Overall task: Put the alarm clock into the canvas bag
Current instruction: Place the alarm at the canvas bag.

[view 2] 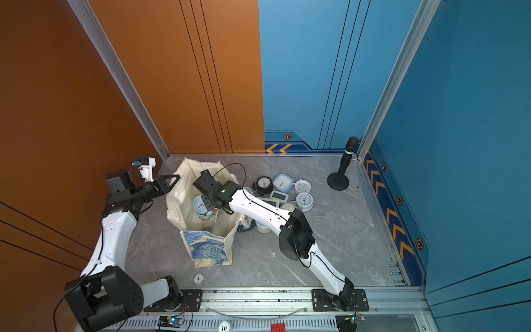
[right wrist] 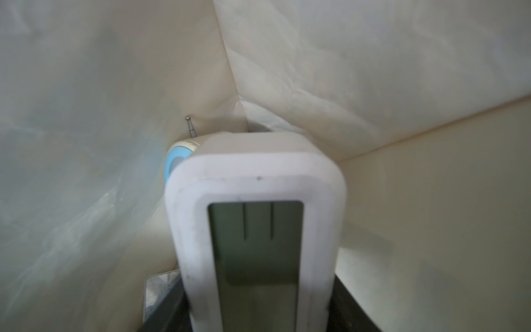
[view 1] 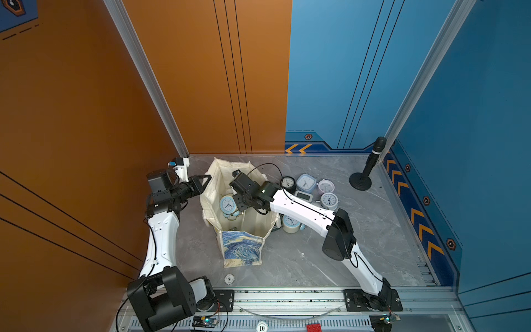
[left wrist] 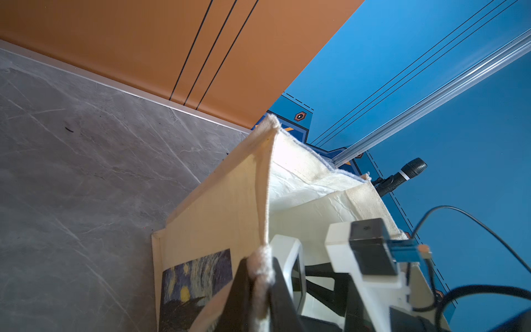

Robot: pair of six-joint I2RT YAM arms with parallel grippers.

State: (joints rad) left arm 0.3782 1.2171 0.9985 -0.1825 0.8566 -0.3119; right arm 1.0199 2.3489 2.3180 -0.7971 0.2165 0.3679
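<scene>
Cream canvas bag [view 1: 242, 248] with a blue-and-yellow swirl print stands open on the grey marble-look desk [view 1: 316, 258].

Left pincer [left wrist: 260, 268]: clenched on the bag's frayed top rim.

Right pincer [right wrist: 255, 299]: down inside the bag, grasping a white rectangular digital alarm clock [right wrist: 255, 184] by its lower part. Only the edges of its dark fingers show in the wrist view. Whether the clock touches the bag floor: cannot tell.

Just past that pincer's tip, a light-blue round twin-bell clock [view 1: 228, 204] lies in the bag, mostly hidden behind the held clock in the wrist view.

Outside the bag, behind the right pincer's arm, is a cluster of other clocks [view 1: 306, 182], several cut off by the arm.
</scene>
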